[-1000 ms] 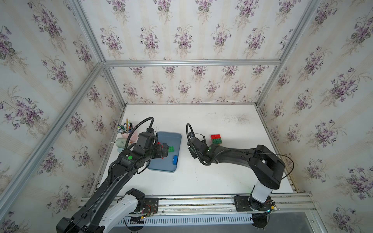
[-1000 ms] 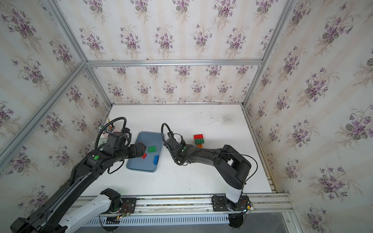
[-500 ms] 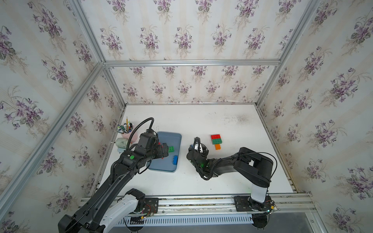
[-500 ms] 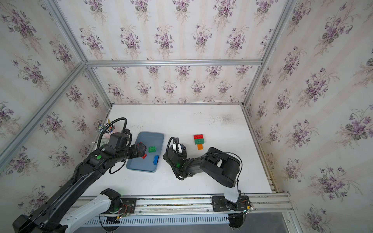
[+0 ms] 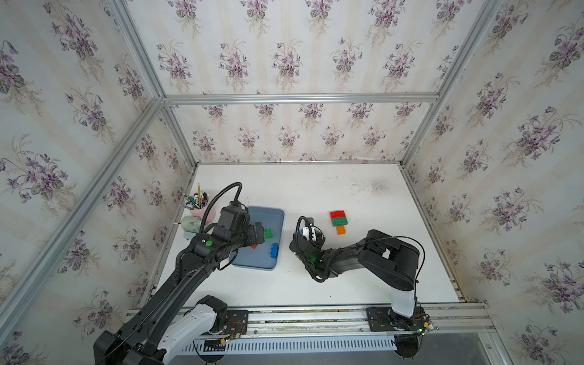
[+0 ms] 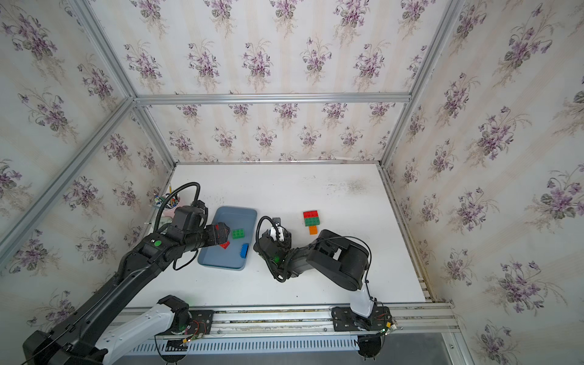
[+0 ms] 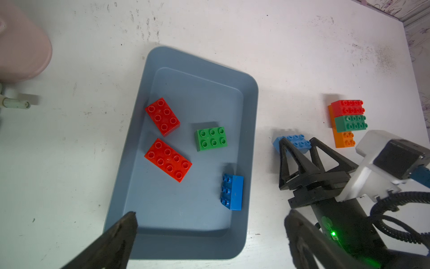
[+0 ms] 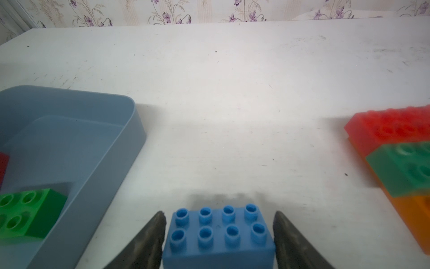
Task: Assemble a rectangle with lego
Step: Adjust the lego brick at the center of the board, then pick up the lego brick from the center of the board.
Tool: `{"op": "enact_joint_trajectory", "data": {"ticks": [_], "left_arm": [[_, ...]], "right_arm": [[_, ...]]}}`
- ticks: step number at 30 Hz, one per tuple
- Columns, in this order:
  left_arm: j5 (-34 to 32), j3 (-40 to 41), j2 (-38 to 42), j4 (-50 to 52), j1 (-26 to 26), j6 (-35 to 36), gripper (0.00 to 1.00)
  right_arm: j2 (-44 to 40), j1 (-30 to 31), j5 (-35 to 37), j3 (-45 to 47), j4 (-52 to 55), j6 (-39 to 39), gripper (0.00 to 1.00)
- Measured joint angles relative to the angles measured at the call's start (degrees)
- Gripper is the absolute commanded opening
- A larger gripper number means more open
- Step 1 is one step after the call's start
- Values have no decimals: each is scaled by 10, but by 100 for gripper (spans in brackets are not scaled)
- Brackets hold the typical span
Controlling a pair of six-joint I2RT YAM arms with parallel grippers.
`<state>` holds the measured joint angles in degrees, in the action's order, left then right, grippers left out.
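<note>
Watching the right gripper [image 8: 220, 214] straddle a light blue brick [image 8: 218, 237] sitting on the table [image 8: 232, 93], between the tray [image 7: 252, 116] and the red-green-orange stack [image 7: 346, 118]; fingers hug its sides, can't tell if they're actually squeezing. Left gripper [image 7: 211, 216] hangs wide open and empty over the tray, where two red bricks [image 7: 162, 116], a green brick [image 7: 211, 138] and a darker blue brick [image 7: 232, 195] lie loose.

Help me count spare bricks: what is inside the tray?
The tray holds four: a short red brick, a longer red brick, a green brick and a blue brick on its side. A black finger covers one tray corner, so that spot is unseen.
</note>
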<state>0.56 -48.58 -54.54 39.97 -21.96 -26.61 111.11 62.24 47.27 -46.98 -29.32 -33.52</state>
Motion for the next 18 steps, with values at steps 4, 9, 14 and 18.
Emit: {"op": "enact_joint_trajectory", "data": {"ticks": [4,9,14,18], "left_arm": [[-5,0,3,0,0,0,100],[-7,-12,6,2,0,3,100],[20,-44,-14,7,0,38,100],[96,-62,-34,6,-1,94,100]], "right_arm": [[-1,0,-2,-6,16,-12,82],[-19,0,-14,-39,91,-16,87],[-46,-5,-51,-172,273,-21,88],[-51,-29,-116,-267,440,-25,87]]}}
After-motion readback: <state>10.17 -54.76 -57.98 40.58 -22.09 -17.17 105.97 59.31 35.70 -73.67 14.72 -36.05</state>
